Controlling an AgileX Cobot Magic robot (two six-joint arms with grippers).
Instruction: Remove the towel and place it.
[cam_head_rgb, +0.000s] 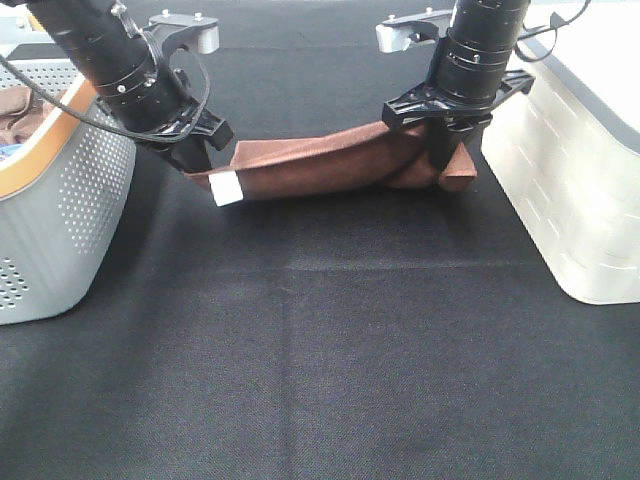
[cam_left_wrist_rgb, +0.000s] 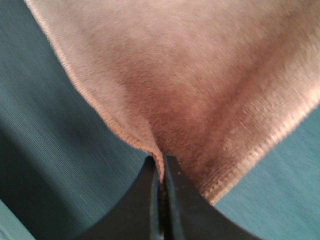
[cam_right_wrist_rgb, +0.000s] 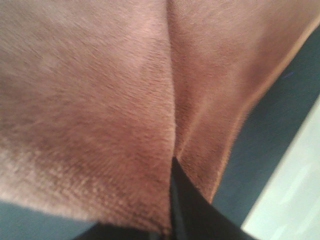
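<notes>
A brown towel (cam_head_rgb: 320, 160) with a white tag (cam_head_rgb: 226, 189) hangs stretched between my two grippers above the black table. My left gripper (cam_head_rgb: 196, 160) is shut on its left corner; in the left wrist view the black fingers (cam_left_wrist_rgb: 150, 200) pinch the towel's hem (cam_left_wrist_rgb: 190, 100). My right gripper (cam_head_rgb: 442, 160) is shut on the towel's right end, where the cloth bunches. In the right wrist view the towel (cam_right_wrist_rgb: 100, 100) fills the frame, and a black finger (cam_right_wrist_rgb: 187, 205) presses into a fold.
A grey perforated basket (cam_head_rgb: 60, 220) with an orange rim stands at the left, with brown cloth inside. A white basket (cam_head_rgb: 580, 170) stands at the right; it also shows in the right wrist view (cam_right_wrist_rgb: 295, 200). Black tablecloth (cam_head_rgb: 320, 360) lies in front.
</notes>
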